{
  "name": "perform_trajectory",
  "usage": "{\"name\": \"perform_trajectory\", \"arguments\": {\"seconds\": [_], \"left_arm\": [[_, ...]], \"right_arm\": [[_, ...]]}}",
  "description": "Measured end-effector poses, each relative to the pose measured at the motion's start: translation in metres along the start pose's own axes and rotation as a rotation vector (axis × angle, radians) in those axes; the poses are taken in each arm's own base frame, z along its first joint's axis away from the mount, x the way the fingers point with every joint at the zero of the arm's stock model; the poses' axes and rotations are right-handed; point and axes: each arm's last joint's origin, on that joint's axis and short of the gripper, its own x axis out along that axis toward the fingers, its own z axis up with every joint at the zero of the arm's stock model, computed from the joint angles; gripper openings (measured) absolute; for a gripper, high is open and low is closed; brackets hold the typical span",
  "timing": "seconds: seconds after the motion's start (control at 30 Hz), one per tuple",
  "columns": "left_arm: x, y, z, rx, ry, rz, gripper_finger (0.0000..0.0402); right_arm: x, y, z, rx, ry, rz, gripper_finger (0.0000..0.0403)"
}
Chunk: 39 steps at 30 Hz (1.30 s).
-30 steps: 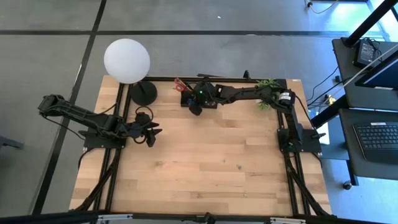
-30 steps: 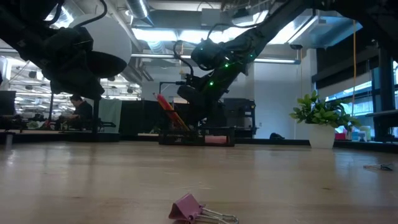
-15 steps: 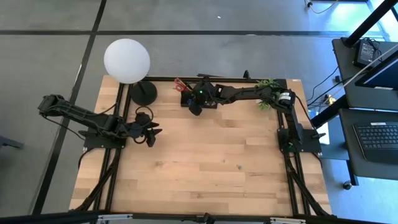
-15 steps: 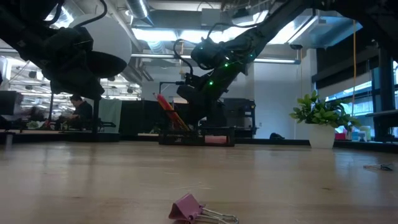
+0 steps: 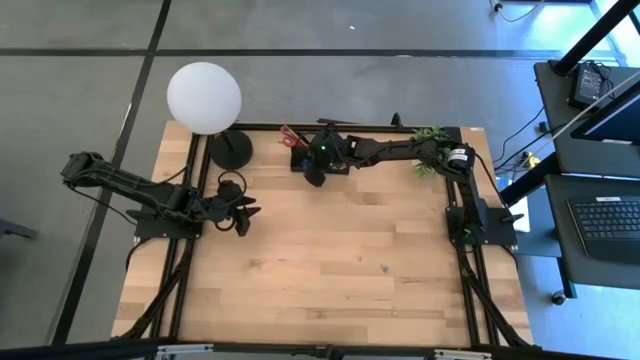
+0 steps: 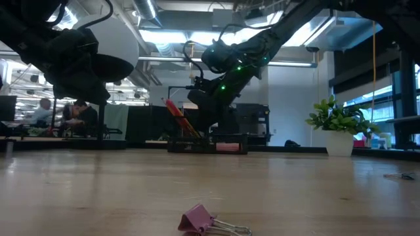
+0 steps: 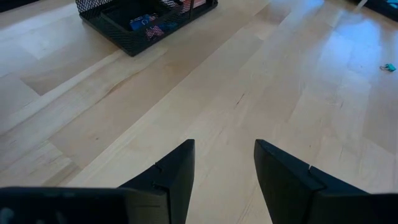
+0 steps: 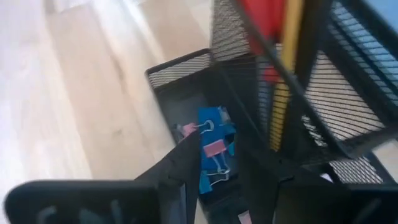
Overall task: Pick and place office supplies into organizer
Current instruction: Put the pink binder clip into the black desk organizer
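On the left side of the worktop [image 5: 330, 270] we have the left gripper [image 5: 246, 213] waiting low over bare wood, its fingers partly open with nothing between them. Further right, at the far edge, the right gripper [image 8: 214, 171] hangs directly over the organizer [image 5: 300, 155] — we see its fingers parted a little above the low front tray, where binder clips [image 8: 211, 149] in pink and blue lie on a blue block [image 8: 208, 158]; whether a clip is in its grasp at all we cannot tell. We judge the step in hand to be letting a clip go into that tray, so we should open fully before lifting, then rise straight up, clear of the mesh wall and of the red-handled scissors [image 6: 178, 117] and pencil [image 8: 283, 74] leaning in the tall compartment beside it. After that, a pink binder clip [image 6: 203, 221] lies alone near the front edge in the low view, and a small bluish clip [image 7: 388, 66] lies well apart on open wood — both are left to fetch
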Motion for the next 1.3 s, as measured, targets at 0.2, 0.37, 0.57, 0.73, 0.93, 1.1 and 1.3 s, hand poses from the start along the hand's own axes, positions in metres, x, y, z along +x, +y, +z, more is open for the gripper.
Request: {"name": "perform_trajectory", "arguments": {"seconds": [0.2,0.37,0.57,0.73,0.93,1.1,1.3], "left_arm": [[0.0,0.0,0.0,0.0,0.0,0.0,0.0159],[0.0,0.0,0.0,0.0,0.0,0.0,0.0159],[0.0,0.0,0.0,-0.003,-0.001,-0.001,0.0159],[0.0,0.0,0.0,-0.029,-0.001,-0.001,0.0159],[0.0,0.0,0.0,-0.028,-0.001,-0.001,0.0159],[0.0,0.0,0.0,-0.027,0.002,-0.004,0.0159],[0.0,0.0,0.0,-0.026,0.007,-0.008,0.0159]], "right_arm": [[-0.005,0.017,-0.001,-0.089,0.007,0.054,0.0115],[-0.016,0.033,0.003,-0.112,-0.004,0.083,0.0162],[-0.033,0.064,0.002,-0.11,0.012,0.23,0.0205],[-0.046,0.101,-0.012,-0.169,0.111,0.416,0.0213],[-0.063,0.148,-0.036,-0.249,0.214,0.487,0.0207],[-0.081,0.189,-0.055,-0.244,0.247,0.463,0.0202],[-0.107,0.234,-0.083,-0.232,0.249,0.386,0.0201]]}}
